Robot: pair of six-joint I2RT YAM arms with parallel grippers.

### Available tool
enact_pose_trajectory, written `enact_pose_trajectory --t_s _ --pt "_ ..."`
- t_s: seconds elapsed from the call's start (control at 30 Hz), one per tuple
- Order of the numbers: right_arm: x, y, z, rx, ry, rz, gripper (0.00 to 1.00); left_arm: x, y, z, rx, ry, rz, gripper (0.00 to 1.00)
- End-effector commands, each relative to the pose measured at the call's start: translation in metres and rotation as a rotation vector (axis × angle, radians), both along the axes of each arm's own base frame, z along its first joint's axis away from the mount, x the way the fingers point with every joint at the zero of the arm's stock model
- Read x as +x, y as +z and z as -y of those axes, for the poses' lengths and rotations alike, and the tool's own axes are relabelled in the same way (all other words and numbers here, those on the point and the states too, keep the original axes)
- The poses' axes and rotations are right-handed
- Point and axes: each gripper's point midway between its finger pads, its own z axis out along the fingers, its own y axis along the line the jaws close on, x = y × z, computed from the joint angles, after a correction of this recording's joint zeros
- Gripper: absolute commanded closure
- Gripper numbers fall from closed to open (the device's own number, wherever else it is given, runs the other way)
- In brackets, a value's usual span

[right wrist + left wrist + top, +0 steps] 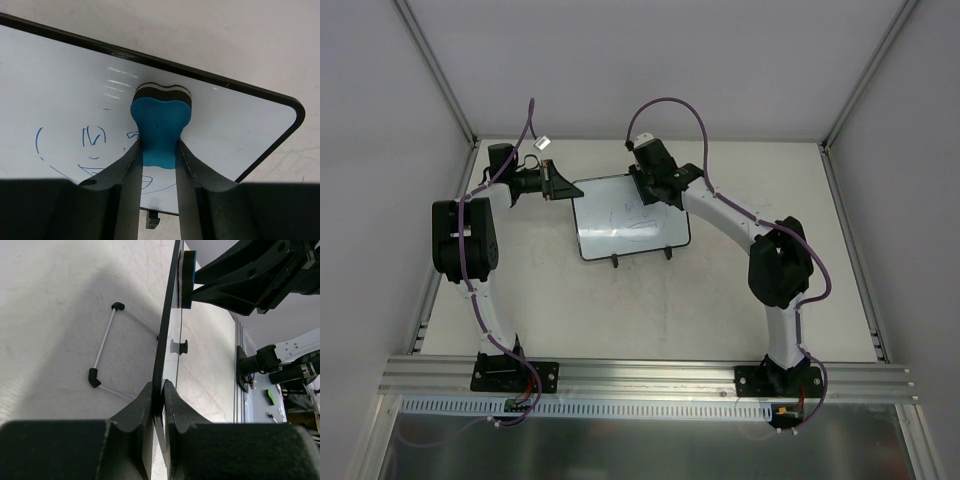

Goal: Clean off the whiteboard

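**At the far middle of the table, a clamped board and an eraser on its face**

Toward the back of the table (620,310), the whiteboard (630,217) sat between the two arms, its long sides running left to right and its two small black feet (615,261) at the near edge. Blue marks (92,136) – curved strokes and a few short lines – covered the middle of the white surface.

The left gripper (159,387) reached in from the board's left side. Its fingers were clenched on the thin black frame, one on the front and one on the back, with no gap showing on either side.

The right gripper (159,145) came in over the board's right side. Its fingers grasped a blue bone-shaped eraser (161,117) at the narrow waist, and the wider lobed end stuck out past the fingertips. That end had a pale and a dark layer, and it lay near the board's far rim, toward the rounded right corner. In the left wrist view the eraser rested flat against the board's face – close to the frame, well above the clamped spot.
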Motion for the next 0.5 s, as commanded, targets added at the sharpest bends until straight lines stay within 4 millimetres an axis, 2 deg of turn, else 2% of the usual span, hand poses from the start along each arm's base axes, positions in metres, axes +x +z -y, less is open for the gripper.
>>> enact_pose_trajectory --t_s 0.0,0.17,0.3,0.47 --pt "0.009 -0.017 -0.003 -0.004 -0.003 0.015 0.97 0.005 0.026 0.003 0.046 -0.007 0.193 1.0" --pt "-0.003 -0.019 -0.022 -0.002 0.054 0.023 0.97 0.005 0.026 0.004 0.048 -0.008 0.194 1.0" --pt "-0.023 -0.021 -0.051 -0.012 0.134 0.032 0.97 0.004 0.027 0.005 0.049 -0.01 0.197 1.0" --pt "-0.051 -0.034 -0.083 -0.024 0.213 0.014 0.97 0.003 0.028 0.006 0.046 -0.017 0.2 1.0"
